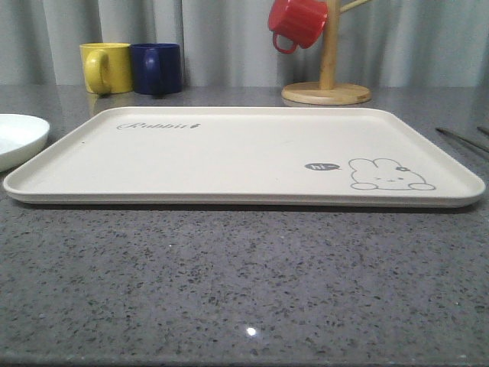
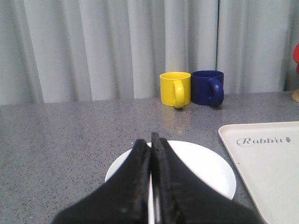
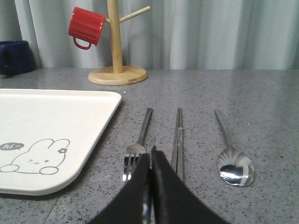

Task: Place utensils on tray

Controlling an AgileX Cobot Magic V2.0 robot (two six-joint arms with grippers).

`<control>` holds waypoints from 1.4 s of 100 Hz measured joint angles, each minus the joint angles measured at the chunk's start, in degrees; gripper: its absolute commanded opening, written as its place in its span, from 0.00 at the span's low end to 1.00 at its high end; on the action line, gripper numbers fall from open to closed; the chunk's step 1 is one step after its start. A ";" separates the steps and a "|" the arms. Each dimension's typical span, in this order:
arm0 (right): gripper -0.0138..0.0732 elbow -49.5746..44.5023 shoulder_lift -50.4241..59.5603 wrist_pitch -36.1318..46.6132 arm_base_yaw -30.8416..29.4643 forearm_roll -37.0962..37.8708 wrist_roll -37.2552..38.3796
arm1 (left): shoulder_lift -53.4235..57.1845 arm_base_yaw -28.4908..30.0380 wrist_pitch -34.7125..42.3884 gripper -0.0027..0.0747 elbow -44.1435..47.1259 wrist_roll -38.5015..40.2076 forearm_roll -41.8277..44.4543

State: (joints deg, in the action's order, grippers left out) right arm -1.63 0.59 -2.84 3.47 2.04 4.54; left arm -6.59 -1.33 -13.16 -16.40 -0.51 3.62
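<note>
Nothing placed yet: cream rectangular rabbit-print tray [image 1: 229,153] bare; slim silver fork [image 3: 138,142], flat metal chopsticks [image 3: 178,140], oval-bowled spoon [image 3: 232,156] lie on grey surface [image 1: 229,283] beside it; left tool [image 2: 151,140], right tool [image 3: 151,156] pressed together, holding nothing.

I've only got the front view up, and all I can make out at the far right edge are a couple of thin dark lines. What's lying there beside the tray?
Observer: A fork, a pair of chopsticks and a spoon, side by side on the counter, none on the tray.
Operator: Which one lies closest to the tray?
Observer: The fork; the chopsticks are in the middle, the spoon farthest out.
Operator: Where's the right gripper?
Observer: The right gripper sits low with its fingers shut, tips between the fork's tines and the chopsticks.
Operator: And the left one?
Observer: The left gripper is also shut and empty, in front of the white plate.
</note>
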 measured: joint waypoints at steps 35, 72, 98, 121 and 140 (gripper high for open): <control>0.08 0.00 0.00 0.00 0.00 0.00 0.00 | -25.30 0.00 -19.53 0.01 -23.95 0.00 -0.13; 0.08 0.00 0.00 0.00 0.00 0.00 0.00 | -43.90 0.00 -26.31 0.01 -30.26 0.00 -1.12; 0.08 0.00 0.00 0.00 0.00 0.00 0.00 | -47.24 0.00 -28.38 0.07 -30.26 0.00 -1.29; 0.08 0.00 0.00 0.00 0.00 0.00 0.00 | -47.24 0.00 -28.91 0.56 -30.30 0.00 -1.38; 0.08 0.00 0.00 0.00 0.00 0.00 0.00 | -47.24 0.00 -28.91 0.66 -30.30 0.00 -1.42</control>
State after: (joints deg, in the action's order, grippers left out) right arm -1.63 0.59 -2.84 3.47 2.04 4.54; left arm -53.83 -1.33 -42.07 -46.70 -0.51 2.20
